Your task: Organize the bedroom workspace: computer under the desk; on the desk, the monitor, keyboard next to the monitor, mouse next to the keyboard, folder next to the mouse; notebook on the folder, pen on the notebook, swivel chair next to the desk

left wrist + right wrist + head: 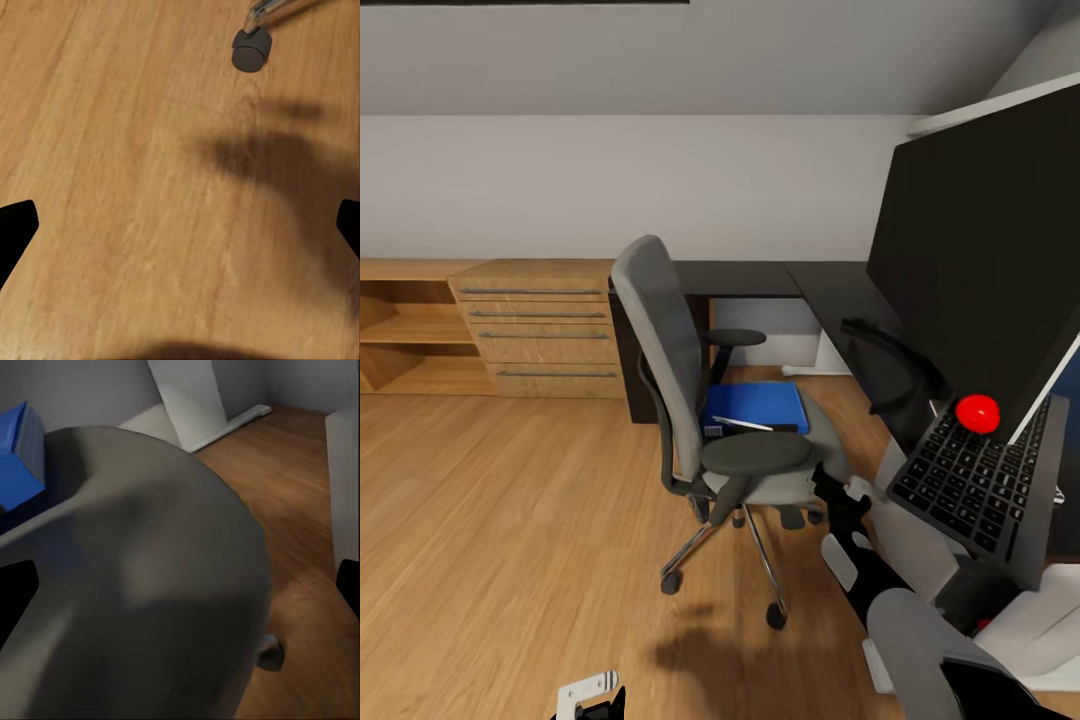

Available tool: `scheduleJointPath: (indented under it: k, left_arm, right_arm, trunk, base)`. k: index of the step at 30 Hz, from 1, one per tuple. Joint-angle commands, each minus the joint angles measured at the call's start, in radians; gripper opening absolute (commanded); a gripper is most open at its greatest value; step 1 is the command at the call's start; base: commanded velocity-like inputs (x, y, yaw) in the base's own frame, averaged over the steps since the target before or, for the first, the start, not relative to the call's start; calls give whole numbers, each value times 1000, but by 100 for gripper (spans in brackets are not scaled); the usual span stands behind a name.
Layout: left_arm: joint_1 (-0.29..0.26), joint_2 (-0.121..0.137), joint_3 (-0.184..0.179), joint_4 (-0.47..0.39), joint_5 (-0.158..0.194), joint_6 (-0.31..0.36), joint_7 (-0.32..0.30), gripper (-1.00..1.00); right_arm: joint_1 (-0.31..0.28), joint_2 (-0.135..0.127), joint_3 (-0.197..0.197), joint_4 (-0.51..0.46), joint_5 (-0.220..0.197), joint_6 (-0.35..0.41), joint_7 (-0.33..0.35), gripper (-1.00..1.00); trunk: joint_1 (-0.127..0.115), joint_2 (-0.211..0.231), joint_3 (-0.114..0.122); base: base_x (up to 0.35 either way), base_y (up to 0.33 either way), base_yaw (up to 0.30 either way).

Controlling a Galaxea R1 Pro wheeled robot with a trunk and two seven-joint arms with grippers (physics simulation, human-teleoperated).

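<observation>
The blue folder (758, 405) lies on the swivel chair (700, 400) left of the tabletop (780, 278), both hands spread wide, left hand (180, 225) over floor (112, 150), right hand (180, 585) at the seat.

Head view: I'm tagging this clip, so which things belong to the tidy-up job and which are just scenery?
Job:
chair
folder on its seat
pen lying on the folder
desk
monitor
keyboard, tilted

Scenery:
dresser
open shelves
wood floor
wall
</observation>
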Motion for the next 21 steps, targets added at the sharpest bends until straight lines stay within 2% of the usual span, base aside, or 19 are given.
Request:
scheduleJointPath:
  k: [1, 5, 15, 17, 21]
  left_arm:
    - [0, 0, 1, -2, 9, 6, 2, 100]
    - [0, 0, 1, -2, 9, 5, 2, 100]
    - [0, 0, 1, -2, 9, 5, 2, 100]
    - [0, 0, 1, -2, 9, 5, 2, 100]
    - [0, 0, 1, -2, 9, 4, 2, 100]
  right_arm:
    - [-1, -2, 2, 1, -16, -3, 0, 100]
    - [-1, -11, 1, 1, -49, 0, 0, 100]
    - [-1, -13, -2, 2, -56, 0, 0, 100]
    - [-1, -13, -2, 2, -71, 0, 0, 100]
    - [-1, -17, 0, 2, -138, 0, 0, 100]
  trunk:
    - [0, 0, -1]
    - [0, 0, -1]
    - [0, 0, -1]
    - [0, 0, -1]
    - [0, 0, -1]
  base:
    - [50, 0, 0]
    - [15, 0, 0]
    - [19, 12, 0]
    - [156, 127, 0]
    - [116, 96, 0]
